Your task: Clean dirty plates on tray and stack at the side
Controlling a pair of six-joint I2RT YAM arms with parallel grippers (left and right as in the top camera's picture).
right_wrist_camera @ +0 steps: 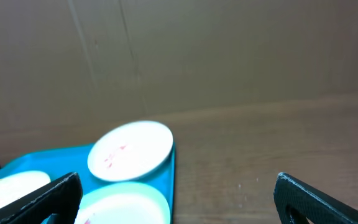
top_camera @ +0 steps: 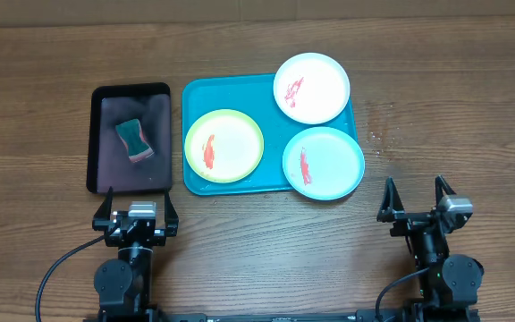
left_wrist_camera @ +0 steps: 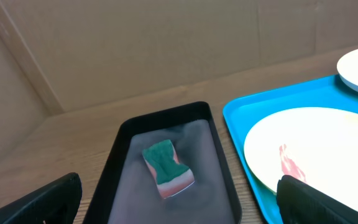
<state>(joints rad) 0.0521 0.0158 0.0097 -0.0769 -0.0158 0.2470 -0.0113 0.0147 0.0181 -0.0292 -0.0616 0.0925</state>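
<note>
Overhead: I see the turquoise tray [top_camera: 240, 89] mid-table [top_camera: 43, 72] with all three plates on it, each with red smears. White plate [top_camera: 311, 88] sits at 1 o'clock on the tray, overhanging the rim. Green-rimmed plate [top_camera: 224, 146] is at 8 o'clock. Mint plate [top_camera: 324, 163] is at 5 o'clock, also over the rim. Black tray [top_camera: 92, 134] is just beside, at 9 o'clock, with a green-topped sponge [top_camera: 133, 141] inside. Left tool [top_camera: 139, 193] is at 7 o'clock of the table, fingers apart, near the black tray's edge. Right tool [top_camera: 413, 183] is at 5 o'clock, fingers apart, apart from the mint plate.
</note>
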